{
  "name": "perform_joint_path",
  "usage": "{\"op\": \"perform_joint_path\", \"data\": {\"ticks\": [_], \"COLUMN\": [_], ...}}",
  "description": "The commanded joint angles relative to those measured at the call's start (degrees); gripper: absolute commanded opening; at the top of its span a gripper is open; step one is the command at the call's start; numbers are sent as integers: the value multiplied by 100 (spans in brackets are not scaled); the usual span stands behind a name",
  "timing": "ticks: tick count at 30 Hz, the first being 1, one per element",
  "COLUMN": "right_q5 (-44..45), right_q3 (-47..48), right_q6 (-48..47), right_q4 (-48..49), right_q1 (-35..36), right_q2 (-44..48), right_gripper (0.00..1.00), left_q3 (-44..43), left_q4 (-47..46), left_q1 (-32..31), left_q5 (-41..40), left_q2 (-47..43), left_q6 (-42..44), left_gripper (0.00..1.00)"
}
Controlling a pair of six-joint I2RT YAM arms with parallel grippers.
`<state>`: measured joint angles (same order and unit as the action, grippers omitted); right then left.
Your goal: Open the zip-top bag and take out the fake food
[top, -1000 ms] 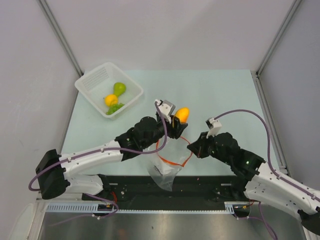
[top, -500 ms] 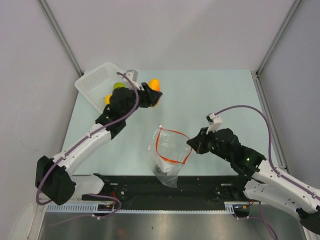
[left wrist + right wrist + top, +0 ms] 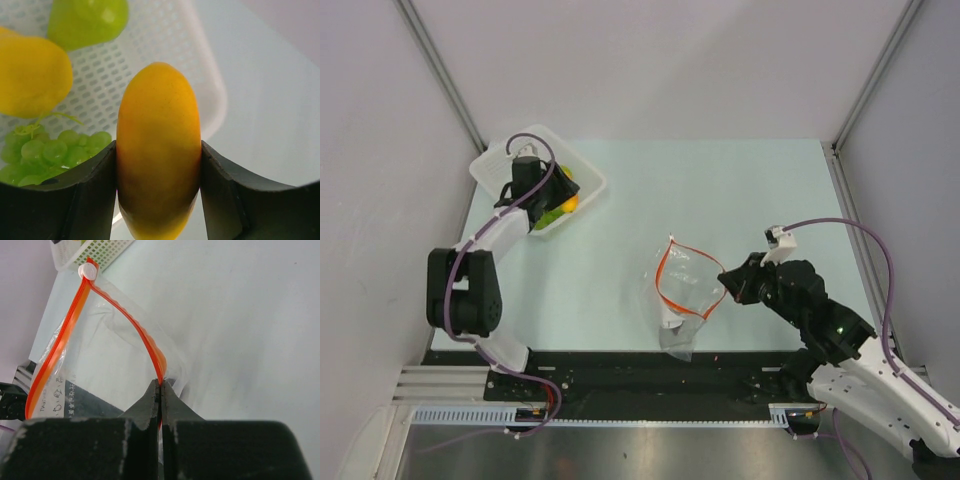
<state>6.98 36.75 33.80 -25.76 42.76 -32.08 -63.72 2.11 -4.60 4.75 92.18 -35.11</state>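
Note:
The zip-top bag (image 3: pixel 682 290) hangs open at mid table, its red-orange zip strip (image 3: pixel 150 347) forming a loop. My right gripper (image 3: pixel 727 281) is shut on that strip at the loop's right side (image 3: pixel 160 386). My left gripper (image 3: pixel 561 196) hovers over the white basket (image 3: pixel 516 160), shut on a yellow-orange piece of fake food (image 3: pixel 159 150) pinched between both fingers. Below it in the basket (image 3: pixel 170 50) lie a green pear (image 3: pixel 87 20), a yellow fruit (image 3: pixel 30 75) and green grapes (image 3: pixel 40 155). Through the clear bag I make out no food inside.
The basket stands at the table's far left corner, against the left wall. A white zip slider (image 3: pixel 89 271) sits at the strip's far end. The black frame rail (image 3: pixel 650 370) runs along the near edge under the bag's bottom.
My left arm has swung from above the bag to the basket at far left, carrying the yellow-orange fruit. The right gripper and the bag have shifted a little to the right.

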Motion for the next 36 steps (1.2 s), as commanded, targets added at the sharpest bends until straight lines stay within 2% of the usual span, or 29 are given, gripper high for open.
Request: {"op": "perform_joint_path", "data": {"ticks": [1,2,3,5,6,8,14,20,22,27,32,36], "right_q5": [-180,-206,-215,-197,-189,-189,-268,-364,-399,-409,-171,-206], "right_q3": [34,34,34,16,-10,-28,7,-2,34,305,762,1070], "right_q6": [-32,-14,12,39,47,56,65,74,56,-31,-304,-392], "right_q4": [-43,-78,-96,-122,-122,-96,9,237,308,484,458,528], "right_q1": [-40,-40,-40,-40,-49,-49,-49,-49,-49,-31,-31,-22], "right_q2": [52,52,61,96,105,114,-44,-158,-281,-536,-817,-1020], "right_gripper": [0,0,0,0,0,0,0,0,0,0,0,0], "left_q3": [-465,-483,-518,-588,-641,-632,-563,421,659,905,844,686], "left_q4": [-34,-53,-53,149,202,255,360,-518,-641,-686,-563,-46], "left_q1": [21,21,21,29,21,21,21,-304,-664,-1787,-2580,-3194], "left_q5": [184,166,123,-70,-106,-185,-37,1088,1534,2064,2634,2733], "left_q2": [379,414,449,476,467,406,-76,-1096,-1535,-2422,-2723,-2741], "left_q6": [65,75,66,92,118,180,189,13,57,285,391,479], "left_gripper": [18,24,39,56,84,100,99,82,71,53,49,45]}}
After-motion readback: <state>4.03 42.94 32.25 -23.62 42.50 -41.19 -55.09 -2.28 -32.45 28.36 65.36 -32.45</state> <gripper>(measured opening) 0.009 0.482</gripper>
